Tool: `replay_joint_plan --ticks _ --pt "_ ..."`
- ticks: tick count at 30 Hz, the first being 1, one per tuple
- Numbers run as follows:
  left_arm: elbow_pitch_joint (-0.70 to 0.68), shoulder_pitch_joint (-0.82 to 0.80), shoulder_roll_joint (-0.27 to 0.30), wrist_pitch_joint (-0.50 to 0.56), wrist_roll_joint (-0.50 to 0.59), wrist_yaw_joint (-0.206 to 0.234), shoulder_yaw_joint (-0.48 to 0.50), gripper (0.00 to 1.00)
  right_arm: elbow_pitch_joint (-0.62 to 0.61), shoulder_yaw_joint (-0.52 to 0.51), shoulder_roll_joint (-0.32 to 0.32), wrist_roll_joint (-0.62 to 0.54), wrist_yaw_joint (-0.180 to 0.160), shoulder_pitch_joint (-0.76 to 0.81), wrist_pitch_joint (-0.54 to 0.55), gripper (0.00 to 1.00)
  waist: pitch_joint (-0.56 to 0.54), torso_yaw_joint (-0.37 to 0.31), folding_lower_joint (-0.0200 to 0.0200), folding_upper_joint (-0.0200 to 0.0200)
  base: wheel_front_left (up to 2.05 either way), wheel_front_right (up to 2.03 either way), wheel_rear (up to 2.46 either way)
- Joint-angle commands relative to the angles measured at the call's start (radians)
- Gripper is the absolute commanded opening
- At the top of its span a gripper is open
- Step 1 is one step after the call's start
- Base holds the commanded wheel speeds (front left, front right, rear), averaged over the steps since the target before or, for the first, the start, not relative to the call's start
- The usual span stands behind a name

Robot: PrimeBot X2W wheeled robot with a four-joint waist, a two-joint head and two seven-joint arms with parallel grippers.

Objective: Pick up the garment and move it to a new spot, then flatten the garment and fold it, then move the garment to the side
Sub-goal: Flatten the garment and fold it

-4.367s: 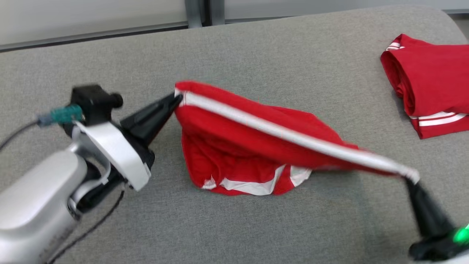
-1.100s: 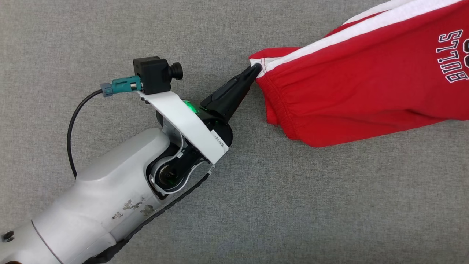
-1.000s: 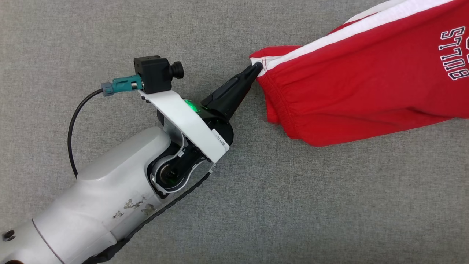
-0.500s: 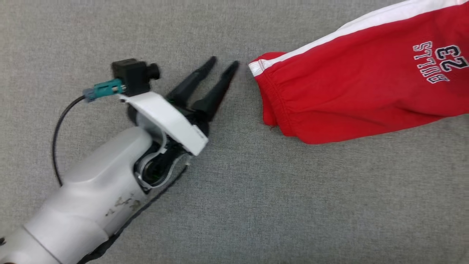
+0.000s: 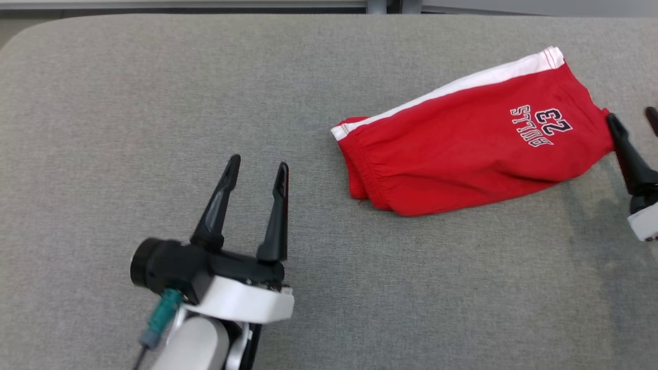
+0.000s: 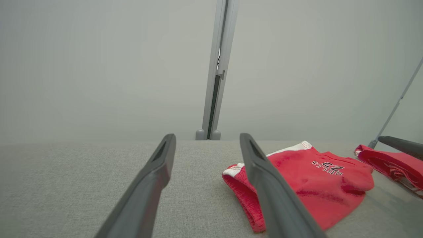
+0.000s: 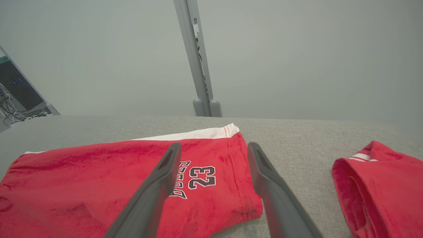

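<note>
The garment (image 5: 462, 149) is a pair of red shorts with a white side stripe and a "BULLS 23" print. It lies folded lengthwise on the grey padded surface (image 5: 154, 103), right of centre. My left gripper (image 5: 258, 164) stands open and empty to the left of the waistband, well apart from it. At the right edge my right gripper (image 5: 631, 115) is open too, its near fingertip just beside the leg hem. In the left wrist view the garment (image 6: 317, 185) lies beyond the right finger of the left gripper (image 6: 207, 137). The right gripper (image 7: 214, 145) hovers beside the garment (image 7: 82, 178) near its print.
A second red garment (image 7: 383, 185), folded, lies to the right of the shorts, also in the left wrist view as the red garment (image 6: 393, 165). A grey post (image 6: 214, 82) and pale wall stand behind the surface's far edge. Electronics with cables (image 7: 16, 96) sit off the left end.
Both grippers have opened and let go of the garment, which now rests on the surface. The left gripper has pulled back from the waistband. The head camera has shifted to a wider look.
</note>
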Motion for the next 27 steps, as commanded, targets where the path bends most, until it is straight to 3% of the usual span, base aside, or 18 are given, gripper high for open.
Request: replay_joint_plan --ticks 1,5,14,20,26,27 --pt "-0.016 0.035 -0.01 -0.001 0.059 0.008 0.001 1.0 0.042 -0.017 0.01 0.0 0.0 0.007 -0.006 1.0 -0.021 0.029 0.0 -0.0001 0.0 0.0 0.0" --pt "-0.026 0.073 -0.035 -0.001 0.129 0.002 -0.013 1.0 0.115 -0.031 0.014 0.008 0.0 -0.022 0.038 1.0 -0.021 0.066 0.0 -0.0001 0.0 0.0 0.0" --pt "-0.027 0.075 -0.069 -0.001 0.196 -0.036 -0.03 1.0 0.344 -0.054 0.007 0.047 -0.001 -0.172 0.322 1.0 0.033 0.162 0.0 -0.0001 0.0 0.0 0.0" --pt "-0.019 0.065 -0.076 -0.001 0.203 -0.053 -0.035 1.0 0.464 -0.043 0.008 0.002 -0.001 -0.245 0.445 1.0 0.052 0.188 0.0 -0.0001 0.0 0.0 0.0" --pt "-0.007 0.06 -0.078 -0.001 0.208 -0.061 -0.041 1.0 0.509 -0.025 0.04 -0.008 -0.001 -0.264 0.515 1.0 0.06 0.191 0.0 -0.0001 0.0 0.0 0.0" --pt "-0.006 0.058 -0.078 -0.001 0.208 -0.059 -0.042 1.0 0.511 -0.019 0.046 -0.012 -0.001 -0.264 0.526 0.67 0.06 0.19 0.0 -0.0001 0.0 0.0 0.0"
